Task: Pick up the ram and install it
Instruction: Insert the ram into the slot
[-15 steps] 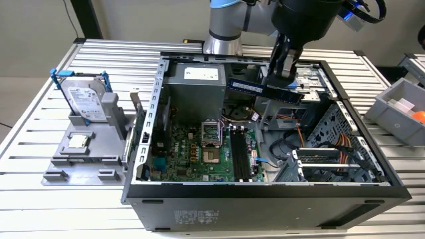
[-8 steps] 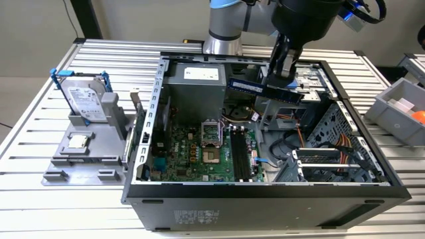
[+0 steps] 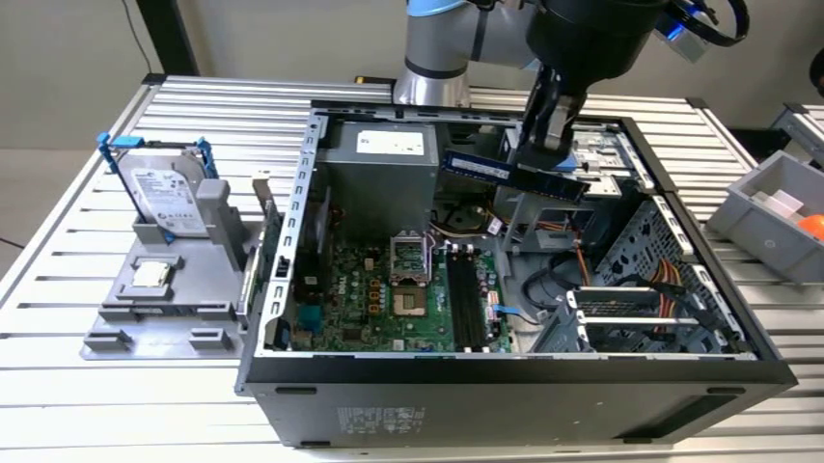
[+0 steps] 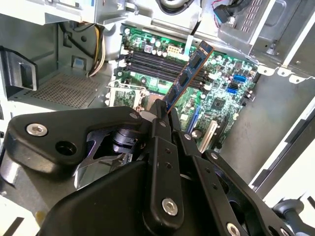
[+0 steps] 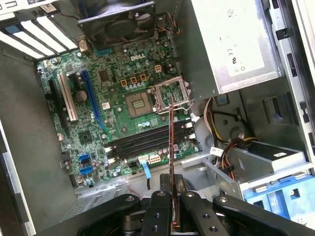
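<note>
One ram [image 3: 496, 170] is clamped in the hand [image 3: 546, 152], fingers closed on its flat faces, and I have it hanging in the air over the open case [image 3: 515, 391], clear of everything inside. From the exterior view it sits tilted, the end toward that view's left higher, above the board [image 3: 373, 289] and beside the metal cage on that view's right. In the second wrist view most of the ram [image 4: 189, 73] sticks out past the hand [image 4: 163, 112], chips showing, with the dark slots [image 4: 152, 61] well below it. In the first wrist view I see the ram [image 5: 171, 142] edge-on, a thin line rising from the hand [image 5: 172, 199] across the slots [image 5: 142, 143] toward the socket [image 5: 170, 96]. The slots [image 3: 466, 301] and ram are apart. Off on the exterior view's left, a drive [image 3: 168, 198] stands in a grey holder on the bench [image 3: 77, 405].
</note>
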Controlling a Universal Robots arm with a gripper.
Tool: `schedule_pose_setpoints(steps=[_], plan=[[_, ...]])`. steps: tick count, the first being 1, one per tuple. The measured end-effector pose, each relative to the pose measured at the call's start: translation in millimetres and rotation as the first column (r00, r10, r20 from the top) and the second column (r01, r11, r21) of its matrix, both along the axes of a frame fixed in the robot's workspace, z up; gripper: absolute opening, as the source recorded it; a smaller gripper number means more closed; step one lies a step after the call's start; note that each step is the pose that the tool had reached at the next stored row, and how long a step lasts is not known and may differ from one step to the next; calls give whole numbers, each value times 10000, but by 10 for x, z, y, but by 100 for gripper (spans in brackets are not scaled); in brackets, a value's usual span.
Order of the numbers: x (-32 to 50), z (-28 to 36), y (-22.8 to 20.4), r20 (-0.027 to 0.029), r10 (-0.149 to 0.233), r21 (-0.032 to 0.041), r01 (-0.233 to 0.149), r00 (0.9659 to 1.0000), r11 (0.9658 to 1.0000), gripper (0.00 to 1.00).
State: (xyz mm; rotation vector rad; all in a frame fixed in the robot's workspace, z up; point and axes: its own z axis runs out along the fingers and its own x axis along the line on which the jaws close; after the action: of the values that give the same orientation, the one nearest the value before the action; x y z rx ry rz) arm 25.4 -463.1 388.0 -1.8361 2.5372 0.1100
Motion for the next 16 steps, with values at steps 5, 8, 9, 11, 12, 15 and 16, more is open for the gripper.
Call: schedule_pose_setpoints(steps=[5,8,9,11,12,15,16], plan=[[0,0,0,0,-54,0,54,10000,10000,0],[0,0,0,0,-84,1,84,10000,10000,0],[0,0,0,0,-94,0,94,10000,10000,0],[0,0,0,0,-112,0,112,9999,9999,0],[0,0,0,0,-122,0,122,9999,9999,0],[0,0,0,0,-151,0,151,9999,9999,0],[0,0,0,0,-161,1,161,9999,9999,0]])
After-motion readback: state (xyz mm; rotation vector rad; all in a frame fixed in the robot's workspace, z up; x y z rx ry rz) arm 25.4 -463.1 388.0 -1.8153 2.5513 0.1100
